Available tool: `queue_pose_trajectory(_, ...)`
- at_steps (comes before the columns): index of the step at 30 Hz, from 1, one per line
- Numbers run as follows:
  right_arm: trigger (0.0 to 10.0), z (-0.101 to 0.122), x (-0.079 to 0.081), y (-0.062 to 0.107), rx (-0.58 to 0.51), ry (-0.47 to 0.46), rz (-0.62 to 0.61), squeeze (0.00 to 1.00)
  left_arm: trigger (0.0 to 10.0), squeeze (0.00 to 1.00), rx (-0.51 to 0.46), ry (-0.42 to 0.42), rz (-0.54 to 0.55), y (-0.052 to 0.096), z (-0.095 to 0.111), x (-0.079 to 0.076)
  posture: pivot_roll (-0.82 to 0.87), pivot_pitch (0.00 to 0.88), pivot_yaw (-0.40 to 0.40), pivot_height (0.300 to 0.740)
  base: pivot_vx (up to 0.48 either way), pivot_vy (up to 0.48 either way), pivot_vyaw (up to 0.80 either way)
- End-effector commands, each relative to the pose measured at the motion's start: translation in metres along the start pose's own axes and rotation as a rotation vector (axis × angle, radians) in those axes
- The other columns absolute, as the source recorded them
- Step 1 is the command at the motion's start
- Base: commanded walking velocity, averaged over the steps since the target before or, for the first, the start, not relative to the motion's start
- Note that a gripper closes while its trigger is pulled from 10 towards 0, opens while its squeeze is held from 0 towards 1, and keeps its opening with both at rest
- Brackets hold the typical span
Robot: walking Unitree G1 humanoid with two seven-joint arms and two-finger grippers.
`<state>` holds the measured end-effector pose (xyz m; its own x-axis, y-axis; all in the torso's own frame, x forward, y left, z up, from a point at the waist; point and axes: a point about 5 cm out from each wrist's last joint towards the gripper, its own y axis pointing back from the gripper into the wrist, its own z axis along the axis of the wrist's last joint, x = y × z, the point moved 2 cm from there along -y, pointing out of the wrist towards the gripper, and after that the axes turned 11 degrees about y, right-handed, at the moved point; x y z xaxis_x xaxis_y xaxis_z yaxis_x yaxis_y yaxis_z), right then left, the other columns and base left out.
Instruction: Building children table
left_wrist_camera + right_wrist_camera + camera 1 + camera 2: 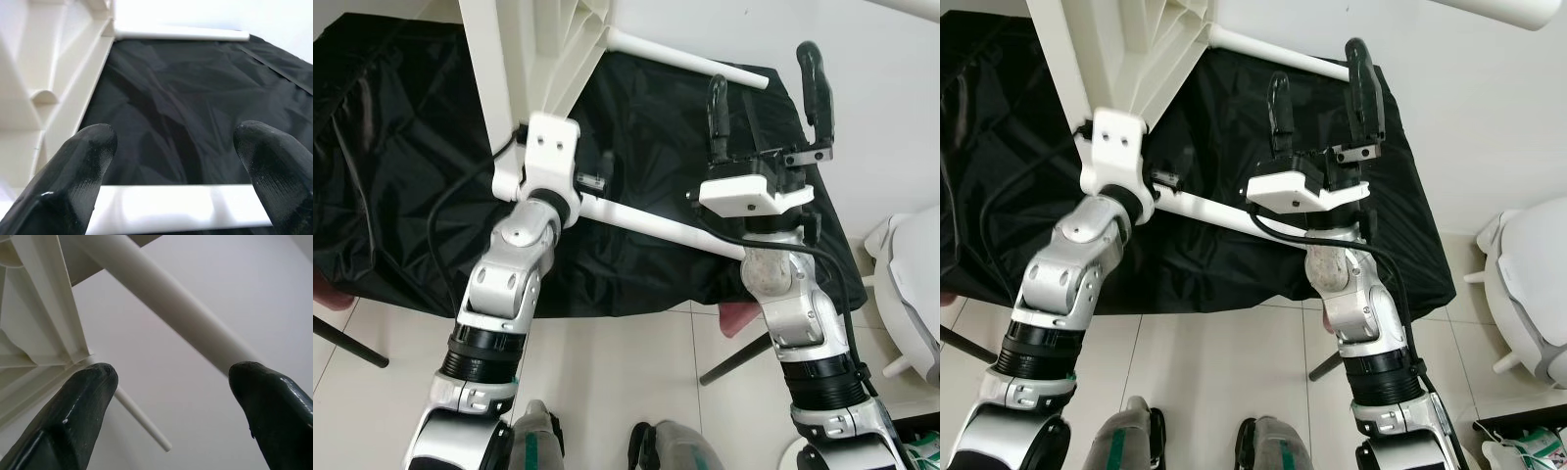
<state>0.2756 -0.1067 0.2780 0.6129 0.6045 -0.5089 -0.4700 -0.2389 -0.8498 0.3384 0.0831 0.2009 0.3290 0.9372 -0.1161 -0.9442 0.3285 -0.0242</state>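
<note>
The white plastic children's table (499,59) lies with its ribbed underside showing on a black cloth (391,196). One white leg (690,61) sticks out from its far corner. A second white leg (656,227) runs from my left wrist toward my right arm. In the left wrist view my left gripper (176,142) is open, and this leg (161,208) lies across the base of its fingers (73,166). My right gripper (764,78) points upward over the cloth, open and holding nothing. In the right wrist view it (171,377) faces the wall, with a leg (166,303) crossing beyond it.
The cloth drapes over a low surface with dark legs (734,357) on a tiled floor. A white plastic piece (911,284) stands at the right. Another white leg (1508,10) shows at the top right. A white wall rises behind.
</note>
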Motion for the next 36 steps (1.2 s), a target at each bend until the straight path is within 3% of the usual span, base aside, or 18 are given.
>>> queue_pose_trajectory(1,10.0,0.005,-0.006,-0.002,-0.037,0.022,-0.033,0.0,10.0,0.0,0.049,-0.003,-0.175,0.002,-0.007,-0.016,-0.01,0.011,-0.055,0.74,0.0,0.0,0.0)
queue_pose_trajectory(12,10.0,0.006,-0.01,-0.008,-0.045,0.033,-0.057,0.0,10.0,0.0,0.045,-0.006,-0.212,0.004,-0.005,-0.019,0.0,0.015,-0.056,0.74,0.0,0.0,0.0)
queue_pose_trajectory(24,10.0,0.007,-0.009,-0.032,-0.004,0.074,-0.148,0.0,10.0,0.0,0.032,-0.039,-0.264,0.01,0.002,-0.023,0.02,0.047,-0.053,0.74,0.0,0.0,0.0)
queue_pose_trajectory(27,10.0,0.004,-0.005,-0.05,0.041,0.075,-0.155,0.0,10.0,0.0,0.025,-0.046,-0.261,0.01,0.006,-0.021,0.02,0.056,-0.05,0.74,0.0,0.0,0.0)
queue_pose_trajectory(36,10.0,0.006,-0.004,-0.071,0.05,0.084,-0.151,0.0,10.0,0.0,0.019,-0.049,-0.258,0.009,0.01,-0.02,0.02,0.061,-0.053,0.74,0.0,0.0,0.0)
